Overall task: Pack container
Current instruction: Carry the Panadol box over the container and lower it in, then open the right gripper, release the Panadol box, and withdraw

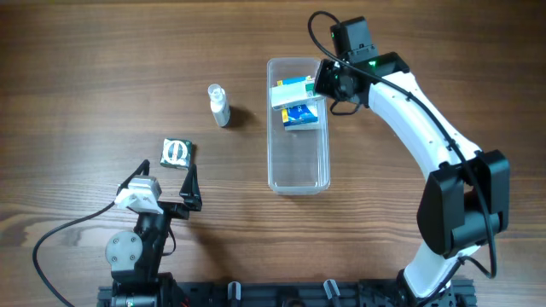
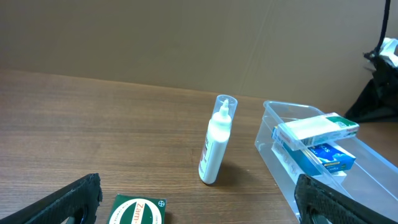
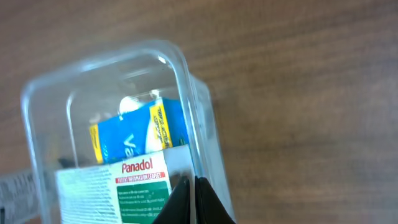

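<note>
The container (image 1: pixel 299 183) is a long clear tub lying lengthwise at table centre. In its far end a white Panadol box (image 1: pixel 290 89) lies tilted on a blue box (image 1: pixel 300 115). My right gripper (image 1: pixel 327 81) is at the tub's far right wall. In the right wrist view its fingers (image 3: pixel 194 199) are pinched on the clear wall of the container (image 3: pixel 186 81), next to the Panadol box (image 3: pixel 124 186) and blue box (image 3: pixel 134 134). My left gripper (image 1: pixel 165 177) is open and empty, just in front of a green box (image 1: pixel 177 153).
A small white bottle (image 1: pixel 219 105) stands upright left of the container. The left wrist view shows the bottle (image 2: pixel 214 146), the green box (image 2: pixel 137 211) between my open fingers (image 2: pixel 199 205), and the container (image 2: pixel 273 155) to the right.
</note>
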